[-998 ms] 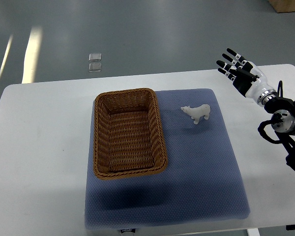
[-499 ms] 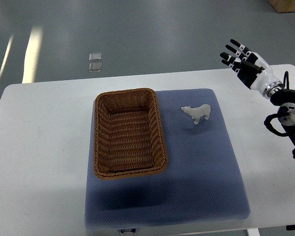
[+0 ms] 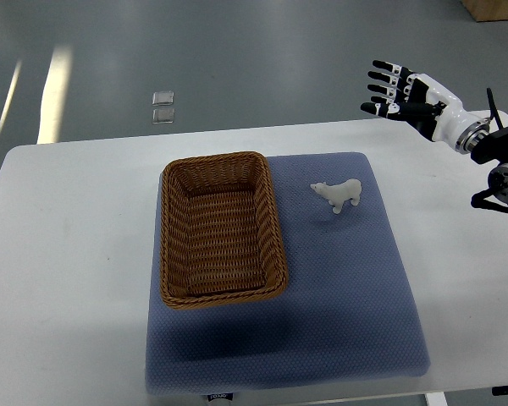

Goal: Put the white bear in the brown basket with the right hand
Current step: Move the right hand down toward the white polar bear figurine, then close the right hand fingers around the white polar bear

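Observation:
A small white bear (image 3: 339, 194) stands on the blue mat (image 3: 347, 279), to the right of the brown wicker basket (image 3: 223, 227). The basket holds nothing. My right hand (image 3: 396, 89) is open with fingers spread, raised at the table's far right edge, well above and to the right of the bear. It holds nothing. The left arm is out of view.
The white table (image 3: 68, 254) carries the mat. The right forearm and its black joints (image 3: 504, 165) sit at the right edge. Grey floor lies beyond the table's far edge.
My right hand has risen and moved toward the far edge, turning so the fingers point left. The bear and basket have not moved.

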{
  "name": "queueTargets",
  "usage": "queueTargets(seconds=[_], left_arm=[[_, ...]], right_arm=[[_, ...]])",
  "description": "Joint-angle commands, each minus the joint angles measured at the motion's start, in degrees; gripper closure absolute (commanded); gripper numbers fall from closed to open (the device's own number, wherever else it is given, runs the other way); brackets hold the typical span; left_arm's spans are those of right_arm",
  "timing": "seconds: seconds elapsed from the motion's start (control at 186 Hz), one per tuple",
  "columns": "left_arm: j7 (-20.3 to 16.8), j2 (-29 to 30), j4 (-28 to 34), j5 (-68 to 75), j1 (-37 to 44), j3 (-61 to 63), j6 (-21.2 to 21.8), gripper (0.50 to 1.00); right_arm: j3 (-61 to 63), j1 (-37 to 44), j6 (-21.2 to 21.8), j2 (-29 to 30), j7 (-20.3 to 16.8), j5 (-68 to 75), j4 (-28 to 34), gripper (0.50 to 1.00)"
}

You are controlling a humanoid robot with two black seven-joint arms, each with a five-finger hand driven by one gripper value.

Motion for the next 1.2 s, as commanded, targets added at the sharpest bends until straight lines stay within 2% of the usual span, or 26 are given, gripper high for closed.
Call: queueTargets(seconds=[0.0, 0.145, 0.488, 0.874, 1.03, 1.196], left_arm=[[0.0, 0.0, 0.0, 0.0, 0.0, 0.0, 0.0, 0.500], [0.0, 0.0, 0.0, 0.0, 0.0, 0.0, 0.0, 0.500], [0.0, 0.0, 0.0, 0.0, 0.0, 0.0, 0.0, 0.500], [0.0, 0.0, 0.0, 0.0, 0.0, 0.0, 0.0, 0.500], [0.0, 0.0, 0.0, 0.0, 0.0, 0.0, 0.0, 0.500], [0.0, 0.0, 0.0, 0.0, 0.0, 0.0, 0.0, 0.500]], right_arm=[[-3.7, 2.2, 2.1, -1.7, 0.6, -12.7, 1.0, 0.576], [-11.7, 6.0, 2.5, -3.0, 1.5, -24.4, 1.5, 0.576], [-22.3, 9.1, 2.4, -3.6, 1.5, -36.8, 1.5, 0.576], [-26.9, 9.2, 1.7, -3.1, 1.5, -40.9, 1.5, 0.581], [-28.5, 9.1, -0.8, -3.1, 1.5, -42.0, 1.5, 0.609], [-29.5, 9.0, -1.3, -3.0, 1.5, -42.1, 1.5, 0.652]])
